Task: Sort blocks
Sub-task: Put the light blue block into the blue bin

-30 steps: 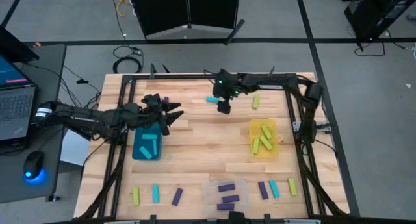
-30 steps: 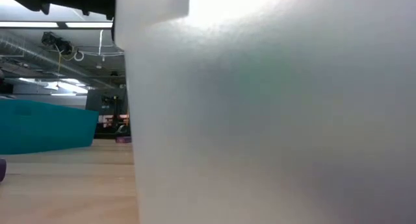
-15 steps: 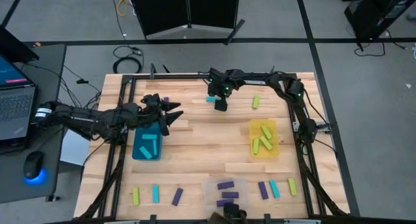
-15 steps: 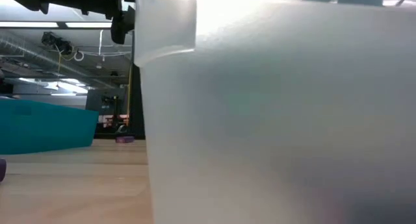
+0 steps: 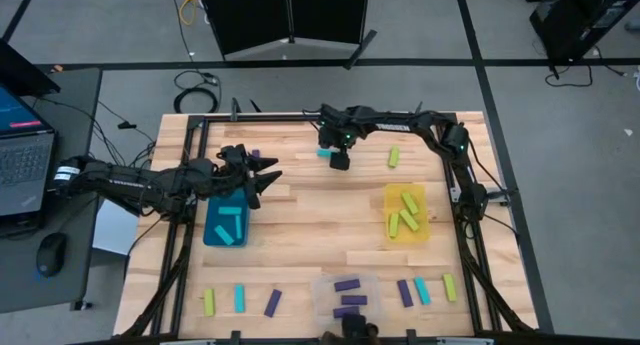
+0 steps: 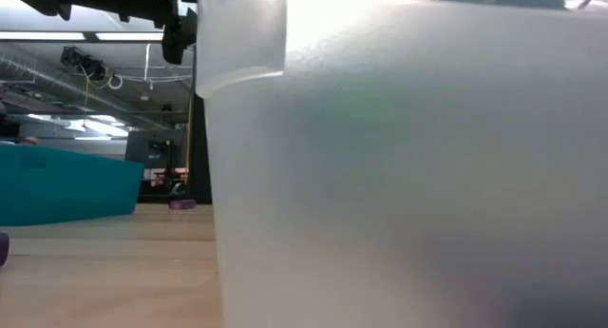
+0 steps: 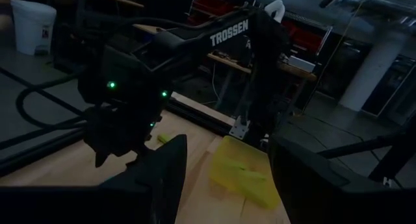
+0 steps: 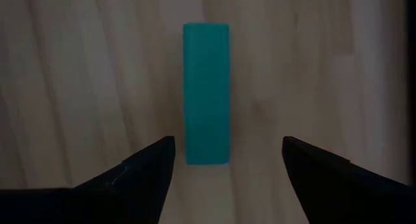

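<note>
My right gripper (image 8: pixel 224 160) hung spread directly over the cyan block (image 8: pixel 207 93), whose long axis ran between my fingers; my left arm waited farther off.

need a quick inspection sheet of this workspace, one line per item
surface: wooden table in a black frame, bare in the middle.
job's things: cyan block lies flat near the far edge; more blocks in the teal bin, yellow bin and clear bin; loose blocks along the near edge.
clutter: nothing seen on the table.
grippers: right gripper open, poised over the cyan block; left gripper at the teal bin's far edge, holding nothing visible.
cables: black cable coiled on the floor behind the table.
surroundings: laptop and mouse on a side desk.
</note>
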